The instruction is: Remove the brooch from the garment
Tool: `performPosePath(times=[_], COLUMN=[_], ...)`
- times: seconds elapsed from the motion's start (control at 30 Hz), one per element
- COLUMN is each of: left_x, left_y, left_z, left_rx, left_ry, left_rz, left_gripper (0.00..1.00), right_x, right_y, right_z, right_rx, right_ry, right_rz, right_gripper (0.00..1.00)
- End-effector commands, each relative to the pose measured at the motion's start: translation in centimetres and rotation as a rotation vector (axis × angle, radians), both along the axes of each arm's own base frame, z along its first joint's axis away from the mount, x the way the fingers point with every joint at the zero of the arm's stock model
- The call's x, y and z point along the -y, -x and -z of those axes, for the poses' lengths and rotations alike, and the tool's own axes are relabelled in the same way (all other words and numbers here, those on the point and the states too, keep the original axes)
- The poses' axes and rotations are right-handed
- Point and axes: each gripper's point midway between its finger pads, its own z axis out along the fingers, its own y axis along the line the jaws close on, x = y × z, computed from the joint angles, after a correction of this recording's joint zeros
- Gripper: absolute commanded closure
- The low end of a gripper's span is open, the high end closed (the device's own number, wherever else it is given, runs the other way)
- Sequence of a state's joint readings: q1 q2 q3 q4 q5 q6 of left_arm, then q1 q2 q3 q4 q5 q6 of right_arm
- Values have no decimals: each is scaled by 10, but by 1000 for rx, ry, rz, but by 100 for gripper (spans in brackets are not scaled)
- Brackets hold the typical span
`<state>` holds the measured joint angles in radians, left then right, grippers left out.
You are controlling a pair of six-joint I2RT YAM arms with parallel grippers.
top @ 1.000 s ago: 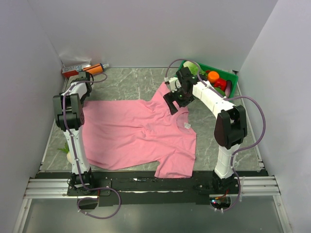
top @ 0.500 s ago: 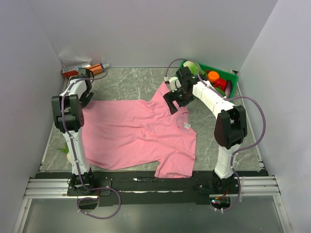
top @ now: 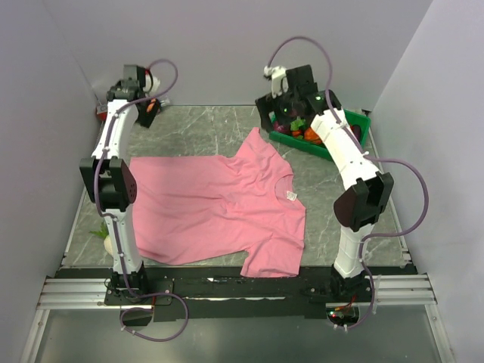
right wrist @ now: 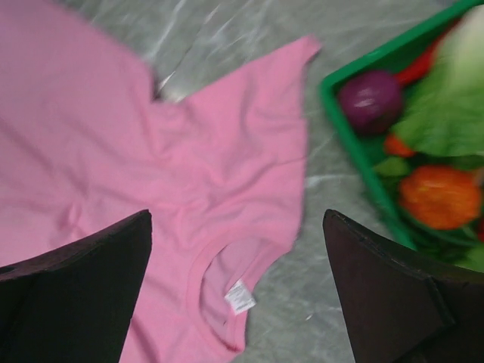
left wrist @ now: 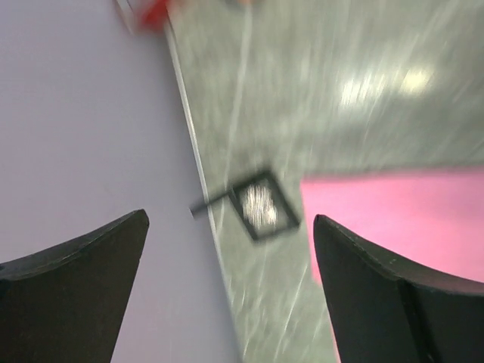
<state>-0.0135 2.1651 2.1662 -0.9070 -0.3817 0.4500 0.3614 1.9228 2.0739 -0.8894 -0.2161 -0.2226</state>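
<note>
We see the left gripper high over the far left corner of the grey marbled table. In its wrist view the two dark fingers stand wide apart with nothing between them. Below lie a corner of the garment and a small black-framed square, both blurred.

The right gripper hangs above the far right of the table, near the green tray. Its fingers are likewise spread wide and hold nothing. Under it we see the neck of the garment, with the white label inside the collar.

The garment lies flat on the table between the two arms, its neck toward the right arm, touched by neither gripper. The tray holds a purple onion, leafy greens and an orange vegetable.

We cannot make out the brooch in any view.
</note>
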Motion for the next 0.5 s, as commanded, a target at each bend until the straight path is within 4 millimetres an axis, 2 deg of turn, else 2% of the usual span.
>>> performPosePath(times=[0.0,0.03,0.07,0.13,0.17,0.23,0.27,0.3,0.33,0.37,0.47], left_x=[47,55,60,69,75,82,89,92,96,102,107], left_y=[-27,-37,-37,-47,-45,-47,-48,-49,-48,-48,-45], left_z=[-80,-95,-122,-152,-172,-197,-217,-227,-235,-250,-271], left_rx=[254,330,418,555,614,702,769,801,825,874,945], left_ry=[176,205,238,301,341,393,440,458,479,511,586], left_rz=[110,141,143,168,174,189,206,220,239,261,263], left_gripper=[4,4,4,4,4,4,4,4,4,4,4], right_x=[32,45,49,55,60,71,81,89,93,96,97], right_y=[-51,-58,-60,-65,-65,-60,-60,-49,-46,-43,-38], right_z=[-97,-111,-135,-161,-168,-203,-202,-222,-236,-240,-259], right_rx=[321,382,448,542,568,675,692,740,788,795,821], right_ry=[-37,-1,-4,0,7,-32,-22,-45,-77,-87,-131], right_rz=[285,367,399,432,464,524,575,599,619,629,628], right_gripper=[0,0,0,0,0,0,0,0,0,0,0])
